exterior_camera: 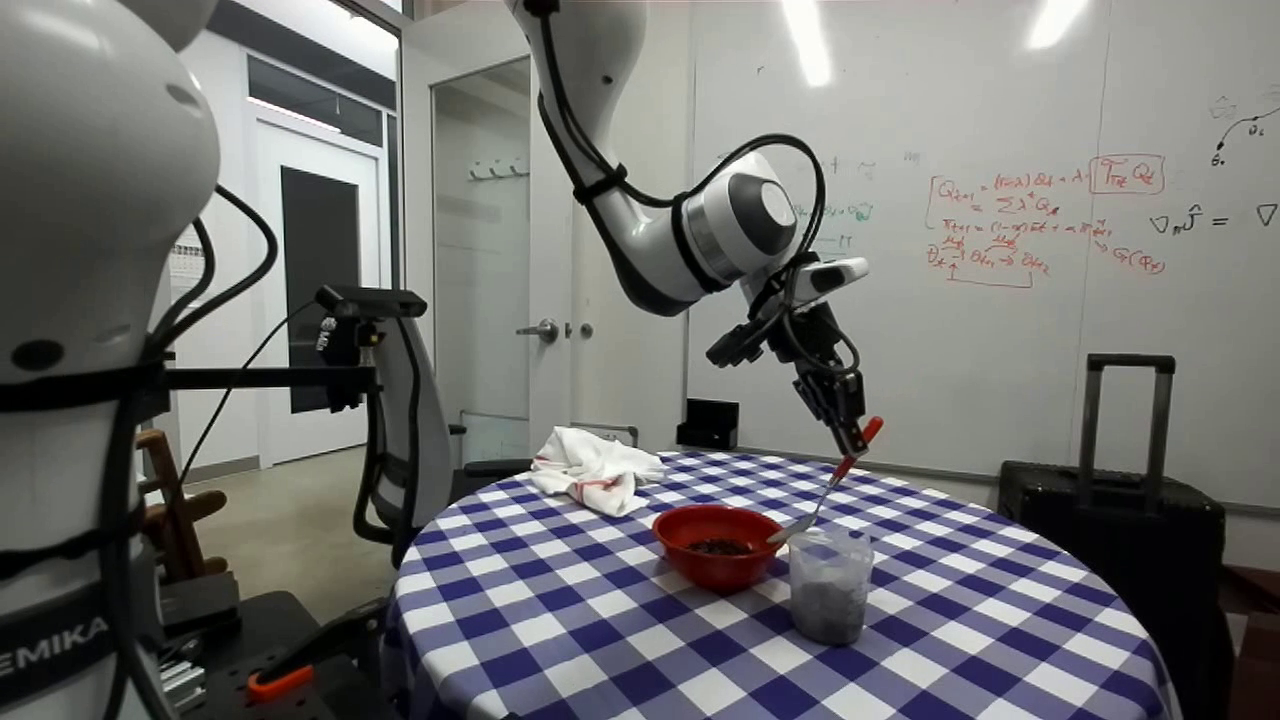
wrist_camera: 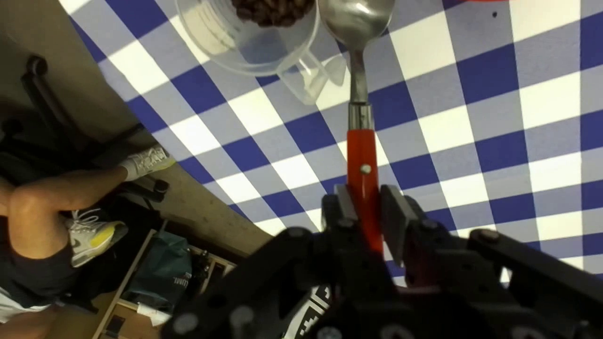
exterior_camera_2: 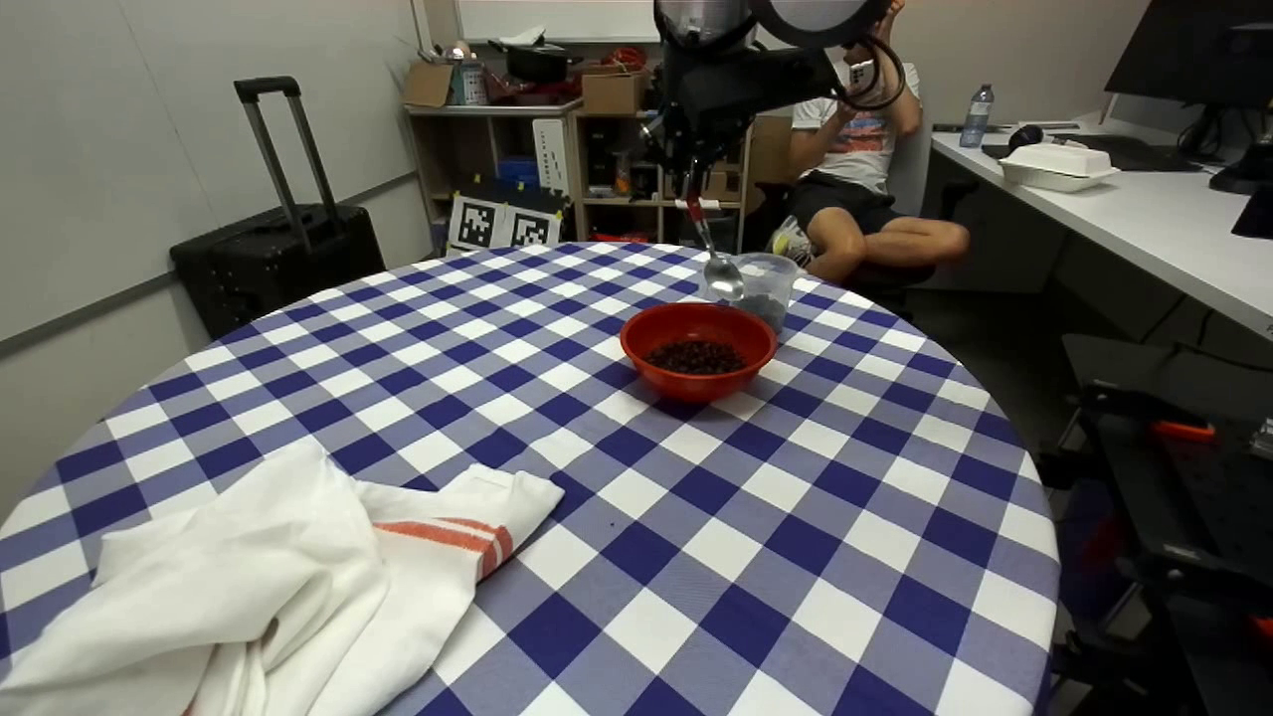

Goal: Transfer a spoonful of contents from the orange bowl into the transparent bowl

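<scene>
1. The gripper (wrist_camera: pixel 365 202) is grasping the spoon (wrist_camera: pixel 360 117) by its red handle.
2. The spoon is slanting downward, showing no load; in an exterior view its head is hanging between the orange bowl (exterior_camera: pixel 715 575) at left and the cup-shaped transparent bowl (exterior_camera: pixel 832 560) at nearer right. Contact cannot be confirmed.
3. Both bowls are standing on the checked tablecloth (exterior_camera_2: pixel 646 557) and holding dark beans (exterior_camera_2: pixel 696 356).
4. Judgement: work is apparently standing at the pre-scoop approach; a completed tip cannot be excluded. If unscooped, the next move is calling for dipping left into the orange bowl, then lifting level over the transparent rim.
</scene>
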Controlling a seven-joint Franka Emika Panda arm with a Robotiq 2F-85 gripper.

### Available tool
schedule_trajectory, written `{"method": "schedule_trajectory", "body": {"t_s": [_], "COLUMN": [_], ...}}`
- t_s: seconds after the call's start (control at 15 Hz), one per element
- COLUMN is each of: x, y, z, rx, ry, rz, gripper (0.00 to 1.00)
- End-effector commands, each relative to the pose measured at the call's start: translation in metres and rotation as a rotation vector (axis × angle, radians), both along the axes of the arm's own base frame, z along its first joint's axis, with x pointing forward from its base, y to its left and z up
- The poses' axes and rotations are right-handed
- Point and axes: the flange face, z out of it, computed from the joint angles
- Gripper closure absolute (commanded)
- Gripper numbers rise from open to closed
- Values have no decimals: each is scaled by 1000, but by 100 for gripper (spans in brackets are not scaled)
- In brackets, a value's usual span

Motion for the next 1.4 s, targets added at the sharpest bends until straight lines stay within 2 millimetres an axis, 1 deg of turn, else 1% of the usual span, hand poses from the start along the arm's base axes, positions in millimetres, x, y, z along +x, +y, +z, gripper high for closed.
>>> {"method": "schedule_trajectory", "body": {"t_s": [0.0, 0.27, 0.6, 0.8, 1.07, 1.33], "x": [-16, -22, -19, -13, -8, -10], "y": [17, 38, 62, 65, 61, 60], "z": [-3, -12, -33, -45, -54, -63], "rx": [20, 41, 31, -9, -70, -105], "ry": [21, 24, -55, -124, -196, -208], "rz": [-58, -87, -78, -46, -14, -24], "gripper": [95, 95, 95, 95, 95, 95]}}
